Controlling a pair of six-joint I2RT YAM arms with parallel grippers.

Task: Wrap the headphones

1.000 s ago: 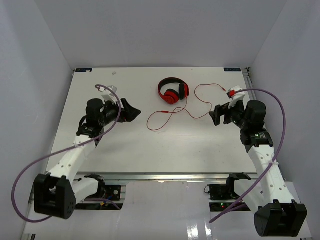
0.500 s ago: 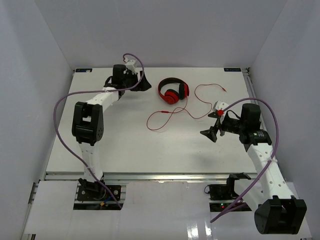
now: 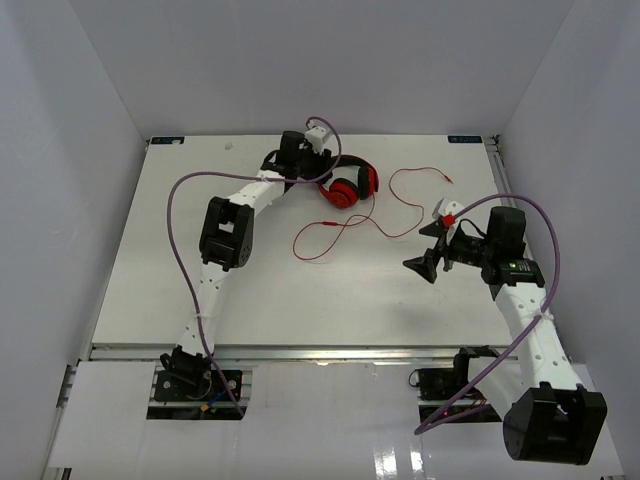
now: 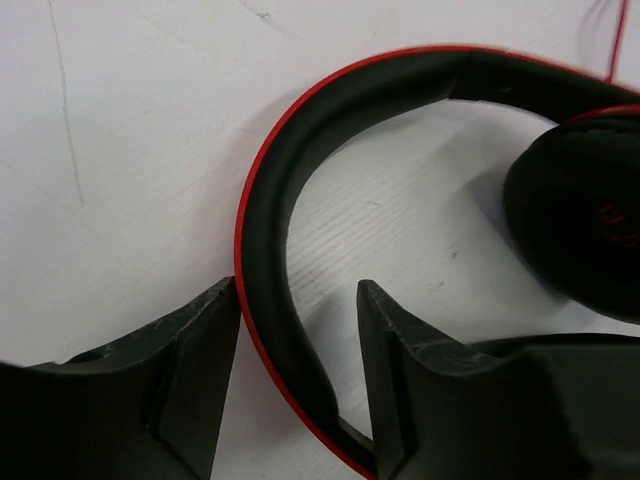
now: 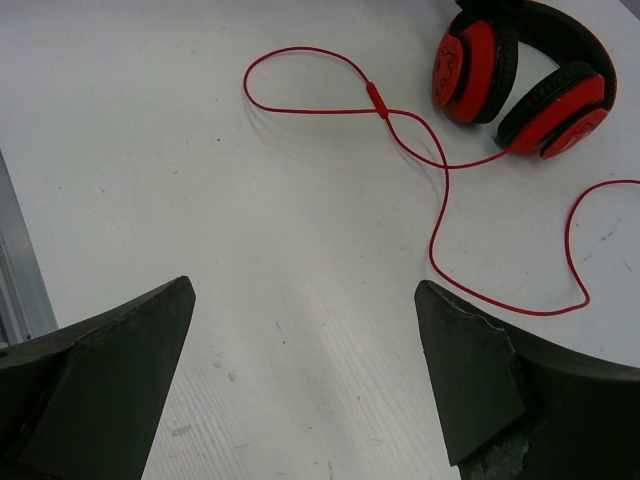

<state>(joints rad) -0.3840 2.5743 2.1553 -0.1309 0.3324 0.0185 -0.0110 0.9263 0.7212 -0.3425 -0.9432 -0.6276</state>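
Note:
The red headphones [image 3: 352,187] lie at the back middle of the table, cups toward the right. Their thin red cable [image 3: 330,232] trails forward in loops, then runs right to its plug [image 3: 447,180]. My left gripper [image 3: 322,167] reaches over the headband [image 4: 268,200]. The left gripper [image 4: 296,283] is half closed, open, with one finger on each side of the band; the left finger is at the band's red edge and a gap shows beside the right finger. My right gripper [image 3: 421,264] hangs wide open and empty, right of the cable [image 5: 440,200] and the headphones [image 5: 520,70].
Thick purple robot cables arc over the left arm [image 3: 180,200] and around the right arm [image 3: 548,262]. White walls enclose the table on three sides. A metal rail [image 3: 320,352] runs along the near edge.
My left arm has swung right along the back of the table to the headphones, and its jaws have narrowed round the headband. The right gripper has barely moved and stays wide.

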